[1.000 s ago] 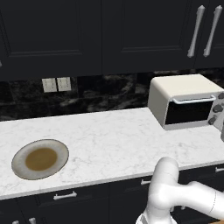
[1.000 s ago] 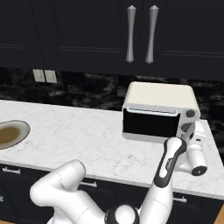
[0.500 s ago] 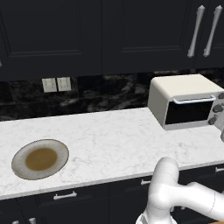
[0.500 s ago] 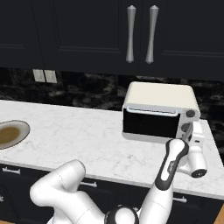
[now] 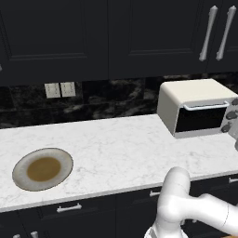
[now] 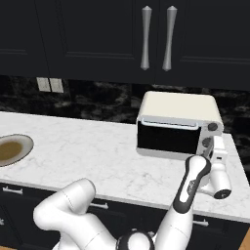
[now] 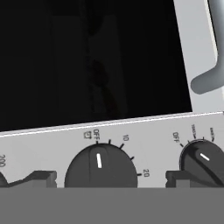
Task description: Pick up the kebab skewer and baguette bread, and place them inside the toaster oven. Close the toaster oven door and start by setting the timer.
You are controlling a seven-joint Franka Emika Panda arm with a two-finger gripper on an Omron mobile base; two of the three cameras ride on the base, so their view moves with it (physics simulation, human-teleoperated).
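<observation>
The toaster oven (image 5: 195, 95) (image 6: 178, 105) stands at the right of the counter, and the toaster oven door (image 6: 168, 139) (image 7: 87, 57) is shut, its silver handle (image 6: 168, 123) up along the top edge. My gripper (image 6: 215, 146) (image 7: 109, 179) is at the oven's right side, open, its fingertips (image 7: 39, 177) standing either side of a dark dial (image 7: 100, 168) marked OFF, 10 and 20. The dial's pointer sits near OFF. A second knob (image 7: 203, 159) is beside it. The kebab skewer and the baguette bread are hidden; the door glass is too dark to see through.
A round plate (image 5: 18, 162) (image 6: 27, 144) with a brown centre lies at the counter's left, nothing on it. Dark upper cabinets with silver handles (image 6: 156, 36) hang above the oven. A wall outlet (image 5: 60, 89) sits on the black marble backsplash.
</observation>
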